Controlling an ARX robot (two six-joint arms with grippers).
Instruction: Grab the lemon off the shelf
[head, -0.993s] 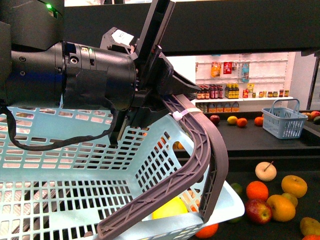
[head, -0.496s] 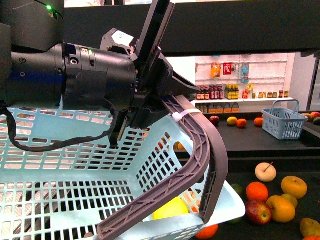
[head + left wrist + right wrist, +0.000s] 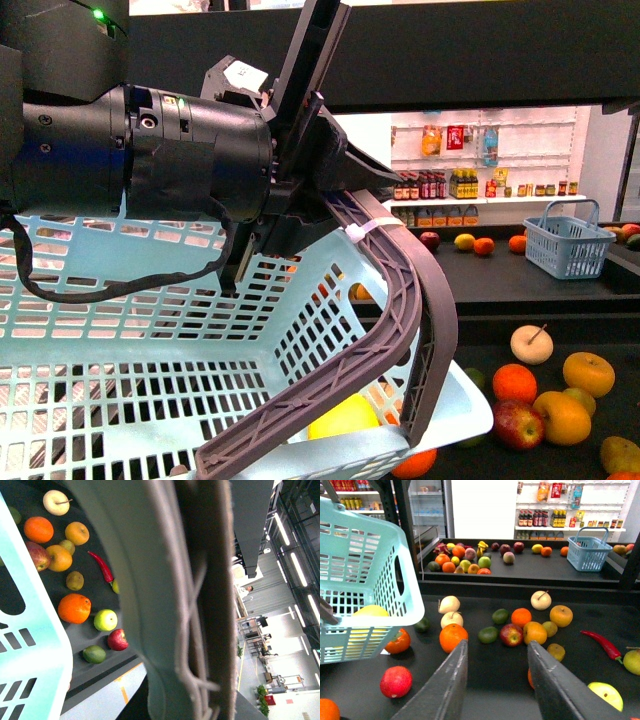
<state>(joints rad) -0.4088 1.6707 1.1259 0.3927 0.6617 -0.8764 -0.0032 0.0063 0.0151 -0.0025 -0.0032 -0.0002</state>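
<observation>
The left gripper (image 3: 350,195) is holding the pale blue basket (image 3: 150,330) aloft by its grey basket handle (image 3: 415,300), with the jaws clamped around the bar. The left wrist view, crossed through the middle by that handle, is showing the same grip. The lemon (image 3: 345,418) is lying low inside the basket, at about six o'clock in the front view, and is also glowing through the mesh at nine o'clock in the right wrist view. The right gripper (image 3: 496,650) is hovering with its jaws spread wide and empty over the dark tabletop (image 3: 490,662) of the shelf (image 3: 520,586), with an orange (image 3: 453,636) at its ten o'clock and a red apple (image 3: 511,634) at its one o'clock. Compared with the front views half a second and one second earlier, almost nothing is changing. The basket and lemon are drifting only a trace toward four o'clock, and the left arm is keeping its pose. The lemon is therefore judged to be already off the shelf and resting in the basket, so the pick is looking essentially complete.
</observation>
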